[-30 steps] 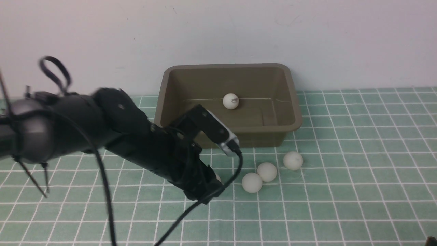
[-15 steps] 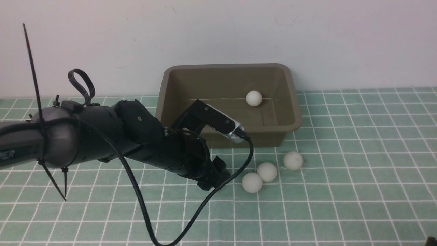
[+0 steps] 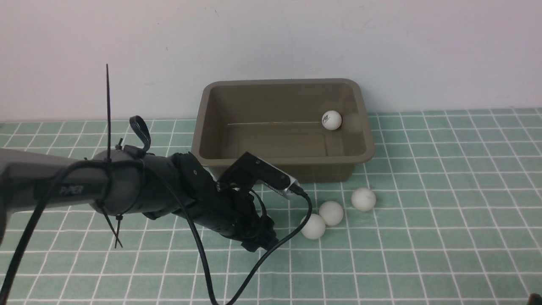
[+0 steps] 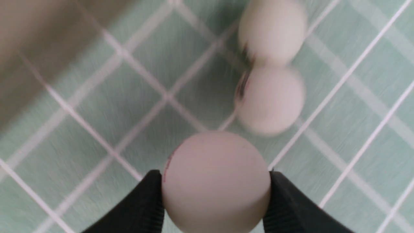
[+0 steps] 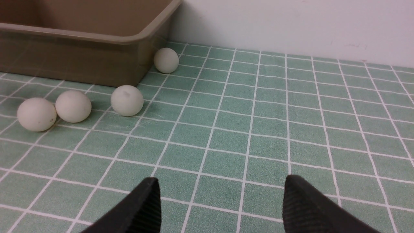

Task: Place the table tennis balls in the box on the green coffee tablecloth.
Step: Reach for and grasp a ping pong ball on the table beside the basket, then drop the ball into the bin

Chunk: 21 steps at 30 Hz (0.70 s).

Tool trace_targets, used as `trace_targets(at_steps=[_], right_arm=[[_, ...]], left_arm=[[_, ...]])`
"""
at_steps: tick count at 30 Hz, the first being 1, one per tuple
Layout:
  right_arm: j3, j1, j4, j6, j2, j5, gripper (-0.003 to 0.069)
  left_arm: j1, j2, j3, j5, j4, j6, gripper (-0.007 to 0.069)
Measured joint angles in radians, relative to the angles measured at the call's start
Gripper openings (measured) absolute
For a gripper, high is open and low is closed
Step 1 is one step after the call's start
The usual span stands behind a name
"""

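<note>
The olive-brown box (image 3: 279,81) stands on the green coffee tablecloth (image 3: 423,212) against the wall. One table tennis ball (image 3: 331,120) lies inside it at its right end. Three balls (image 3: 331,213) lie on the cloth in front of the box. My left gripper (image 3: 264,243) is low over the cloth, left of them. In the left wrist view the left gripper (image 4: 214,173) is shut on another ball (image 4: 216,191), both fingers touching its sides. That ball is hidden in the front view. My right gripper (image 5: 220,181) is open with nothing between its fingers.
In the right wrist view a further ball (image 5: 166,60) rests on the cloth beside the box (image 5: 97,37), near the wall. A black cable (image 3: 199,254) loops from the left arm over the cloth. The white wall runs right behind the box.
The left arm has dropped lower and stretched flatter over the cloth, with its gripper beside the loose balls. The ball in the box has rolled from the middle to the right end.
</note>
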Motion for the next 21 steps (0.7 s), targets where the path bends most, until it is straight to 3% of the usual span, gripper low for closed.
trace_targets(at_steps=[3,11,15,21], right_arm=[[0.0,0.0,0.0,0.0,0.0,0.0,0.0462],[0.0,0.0,0.0,0.0,0.0,0.0,0.0462],[0.0,0.0,0.0,0.0,0.0,0.0,0.0462],[0.0,0.0,0.0,0.0,0.0,0.0,0.0462]], left_arm=[[0.0,-0.076,0.0,-0.03,-0.105,0.08,0.0349],[0.009,-0.103,-0.083,-0.364,-0.493,0.495,0.0349],[0.055,-0.005,-0.182,-0.324,-0.586,0.646,0.0349],[0.11,0.118,-0.28,-0.255,-0.68,0.699,0.0421]])
